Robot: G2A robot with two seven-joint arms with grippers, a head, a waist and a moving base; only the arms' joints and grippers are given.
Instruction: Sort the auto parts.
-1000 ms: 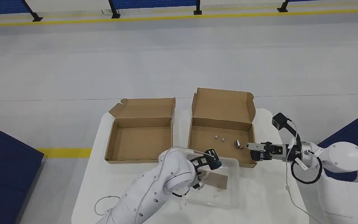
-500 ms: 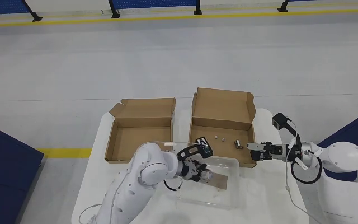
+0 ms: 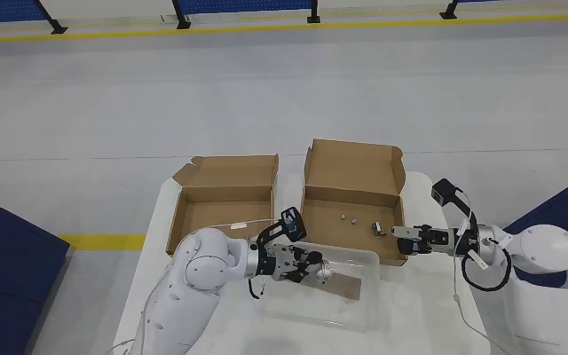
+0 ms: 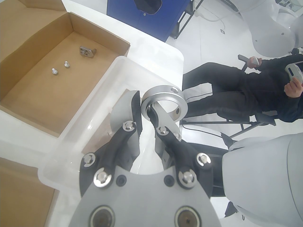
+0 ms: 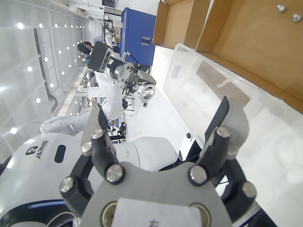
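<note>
Collar: bare silvery metal, fine machined finish, soft sheen.
Left hand: matt black plastic links, ribbed black pads, grey metal base plate, shiny screw heads. Right hand: same materials.
Bin: clear, smooth, glossy plastic.
Right box and left box: matt brown cardboard.
Bolts and bracket: silvery-grey metal, the bracket duller.
Table: smooth white, faint gloss.

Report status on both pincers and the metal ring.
Left pincer shut on metal ring, pinching its wall, over clear bin. Right pincer open, near the bin's end. Nothing seen blocking the ring.
</note>
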